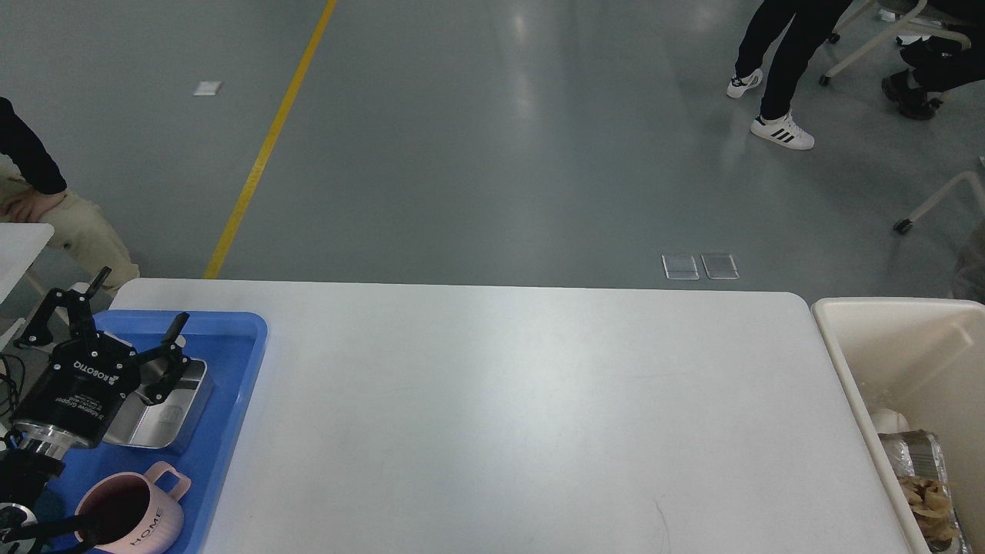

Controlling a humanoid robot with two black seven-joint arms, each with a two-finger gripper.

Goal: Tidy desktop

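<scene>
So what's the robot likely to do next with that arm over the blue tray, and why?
Probably keep the left gripper still over the blue tray. Its fingers are spread and hold nothing, the steel dish and pink mug already sit in the tray, and the desktop looks bare, so little seems left to do.

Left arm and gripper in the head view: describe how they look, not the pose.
The left gripper has a black cylindrical body with white ROBOTIQ lettering and smaller white print below it. Two black linkage fingers with visible silver screws branch from it. A shiny silver ring joins the body to the black arm, and thin black cables run at the left edge. The right arm is out of view.
</scene>
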